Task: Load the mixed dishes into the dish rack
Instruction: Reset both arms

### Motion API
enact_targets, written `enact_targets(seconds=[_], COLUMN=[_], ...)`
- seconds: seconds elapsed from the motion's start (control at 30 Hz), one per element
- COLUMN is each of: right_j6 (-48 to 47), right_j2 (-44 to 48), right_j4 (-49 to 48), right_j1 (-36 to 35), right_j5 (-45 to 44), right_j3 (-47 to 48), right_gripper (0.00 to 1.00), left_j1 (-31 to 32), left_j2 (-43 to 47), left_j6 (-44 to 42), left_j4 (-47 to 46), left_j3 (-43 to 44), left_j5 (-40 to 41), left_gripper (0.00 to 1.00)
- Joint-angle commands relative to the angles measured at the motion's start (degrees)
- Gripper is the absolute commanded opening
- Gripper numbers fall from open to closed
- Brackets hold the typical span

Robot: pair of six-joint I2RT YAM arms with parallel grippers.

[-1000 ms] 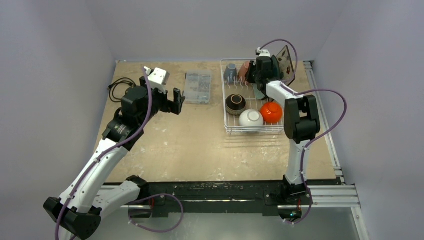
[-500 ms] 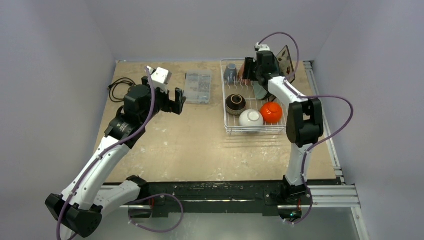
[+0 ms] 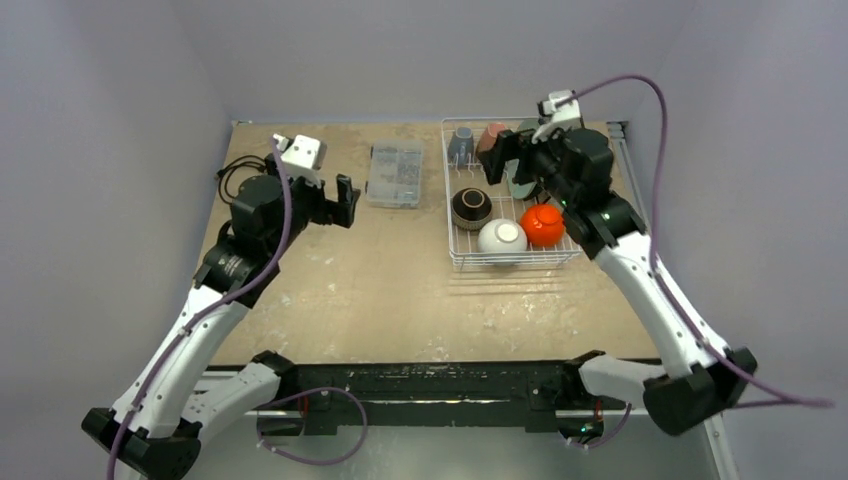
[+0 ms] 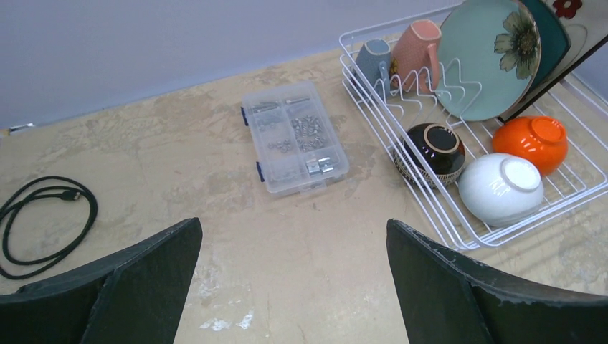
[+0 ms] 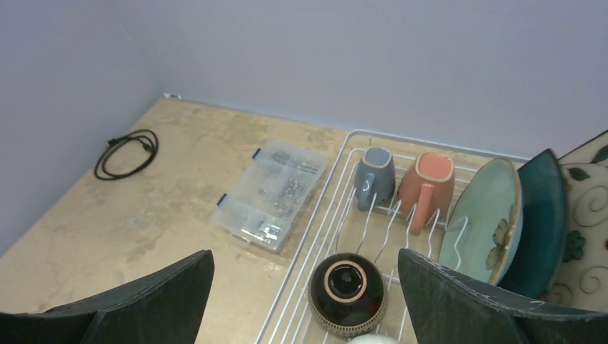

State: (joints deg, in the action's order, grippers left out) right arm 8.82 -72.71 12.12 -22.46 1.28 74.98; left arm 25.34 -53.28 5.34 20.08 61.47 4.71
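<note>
**Rack** (image 3: 505,266): white wire, upper right of the overhead view, set on the surface (image 3: 380,290).

**Contents, back row:** grey mug (image 5: 375,175) and pink mug (image 5: 426,186), side by side. To their right, green plate (image 5: 480,222), teal plate (image 5: 541,215) and cream plate (image 5: 584,236) are stood on edge, each leaned on the next.

**Contents, front row:** brown bowl (image 4: 432,149), white bowl (image 4: 500,188), orange bowl (image 4: 532,140), close together.

**Left hand** (image 4: 294,287): fingers apart, nothing held; raised over bare surface, left of centre.

**Right hand** (image 5: 305,301): fingers apart, nothing held; poised above the rack's back row.

**Outside the rack:** clear box (image 4: 294,136) and black cable (image 4: 46,222). No dish is seen there, so loading is judged complete.

**Hazards, as judged:**
- The three plates are propped mainly by one another, so a brush from the right hand could topple the stack, the cream plate going first over the rack's right edge.
- The mugs sit directly beneath that hand and could be clipped if it is lowered.
- The white bowl lies just beside the front rim and could be rolled out if the rack is jolted.
</note>
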Motion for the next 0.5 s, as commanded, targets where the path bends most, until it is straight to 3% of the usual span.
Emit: enact_targets(seconds=[0.0,0.2,0.47], right_j6=[0.4,0.6,-0.3], right_j2=[14.7,31.7,38.1], right_j4=[1.6,1.6,1.3], right_j1=[1.0,1.0,1.0], right_j5=[3.7,-5.5,-18.0], right_j3=[-4.1,-6.4,-5.0], right_gripper=[0.99,0.99,0.99], left_j1=[-0.3,-0.3,-0.3], left_j2=[5.6,14.1,20.8], left_j6=[0.0,2.4,3.9], left_j4=[1.7,2.5,2.2], left_j3=[5.4,6.9,9.2], left_j5=[2.8,2.2,2.6], left_gripper=[1.0,1.0,1.0])
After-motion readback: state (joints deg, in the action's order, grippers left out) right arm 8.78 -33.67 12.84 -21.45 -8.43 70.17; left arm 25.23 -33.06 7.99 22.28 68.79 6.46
